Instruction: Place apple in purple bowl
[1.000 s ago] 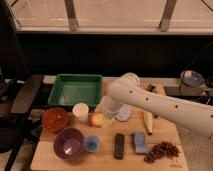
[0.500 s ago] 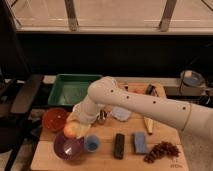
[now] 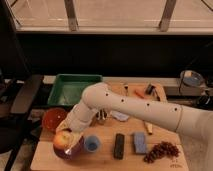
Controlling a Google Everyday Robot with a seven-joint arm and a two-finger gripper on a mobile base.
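Orange-red bowl [image 3: 54, 118]: on the surface [image 3: 107, 159], just left of the arm, untouched.
Apple [image 3: 62, 139]: half a second ago it hung over the near-left bowls; now it hangs high over the purple bowl [image 3: 70, 150], well above its rim.
Gripper [image 3: 68, 133]: swung down-left with the apple; fingers clamped on it.
Meaning: transport looks done; release remains.
Blue cup [image 3: 91, 144]: just right of the purple bowl.
Grapes [image 3: 161, 151]: far right, well apart.

White rounded arm [image 3: 145, 111], small dark dots
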